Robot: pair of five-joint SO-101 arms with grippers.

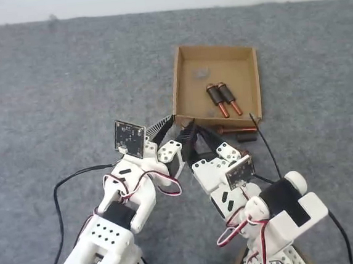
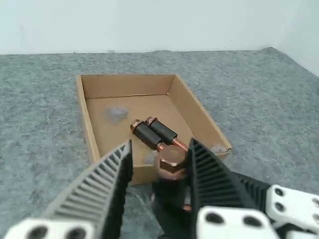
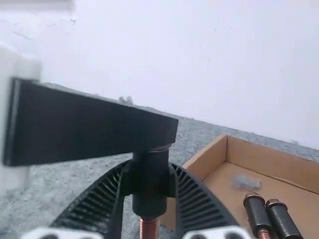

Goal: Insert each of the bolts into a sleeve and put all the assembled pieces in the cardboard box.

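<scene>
Grey carpeted table (image 1: pixel 49 87). The open-topped cardboard box (image 1: pixel 213 47) sits on it, and both arms meet just outside the box's near-left corner. Left gripper (image 2: pixel 160 149): jaws parted wider than the copper head between them, one finger at or against that head, no clamp. Right gripper (image 3: pixel 149 191): closed on a black sleeve (image 3: pixel 148 174), held just outside the box's near wall. The bolt (image 2: pixel 172 159) runs through that sleeve, head end toward the left gripper and threaded end showing past the far end. The insertion looks done, so the next step is probably the carry over the wall. Inside the box, toward its near side, two assembled pieces (image 1: pixel 216 97) lie side by side. Just outside the near-right corner lie a loose bolt (image 1: pixel 235 129) and, beside it, a loose sleeve (image 1: pixel 246 137), not yet joined. Risks:
- The right jaws grip the sleeve alone, so the bolt rides free. Tipping it head-down over the box could let it slide out.
- The left finger at the head could drag the bolt back out if that arm pulls off crookedly.
- A low carry would strike the near wall and shove the box.
- The right arm sweeping past the corner could scatter the loose pair.
</scene>
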